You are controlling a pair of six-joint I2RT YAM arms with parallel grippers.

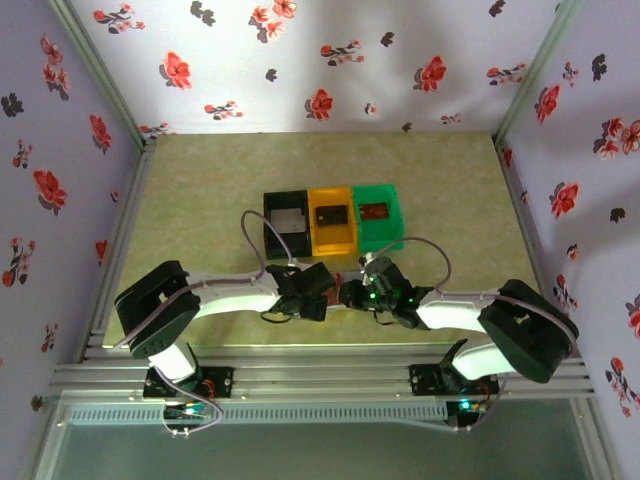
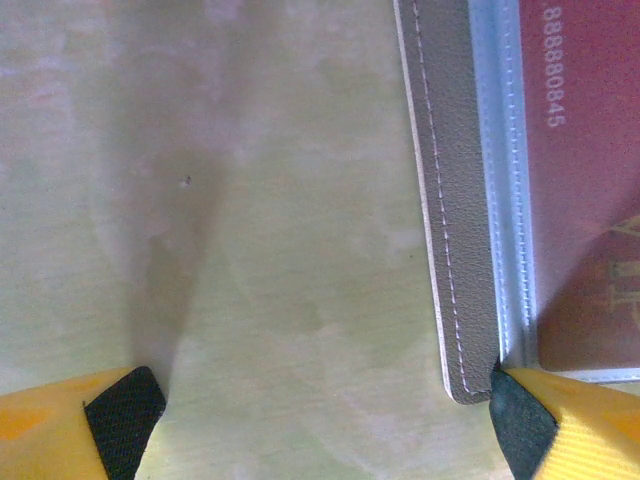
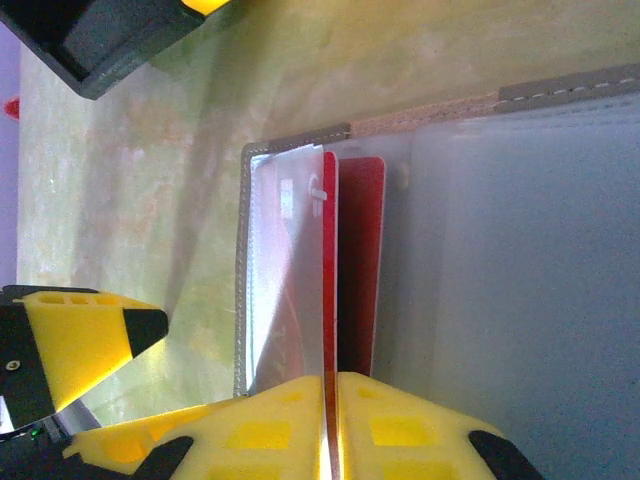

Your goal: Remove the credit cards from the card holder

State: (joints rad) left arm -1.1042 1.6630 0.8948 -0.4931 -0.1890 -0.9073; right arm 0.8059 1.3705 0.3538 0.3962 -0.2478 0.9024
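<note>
- Right claw [image 3: 331, 430] is pinched almost flat on the edge of 1 red credit card [image 3: 358, 260], at the clear sleeves of the card holder [image 3: 520, 250], which lies open on the table [image 1: 200, 200] between the 2 arms.
- Left claw [image 2: 322, 415] stands wide and holds nothing; 1 pad [image 2: 520, 420] presses the holder's corner.
- To do it well, draw the card straight along its sleeve (no twisting) with that corner pinned.
- Right wrist view shows the pinch; the top view adds 3 bins [image 1: 331, 220] just beyond.
</note>
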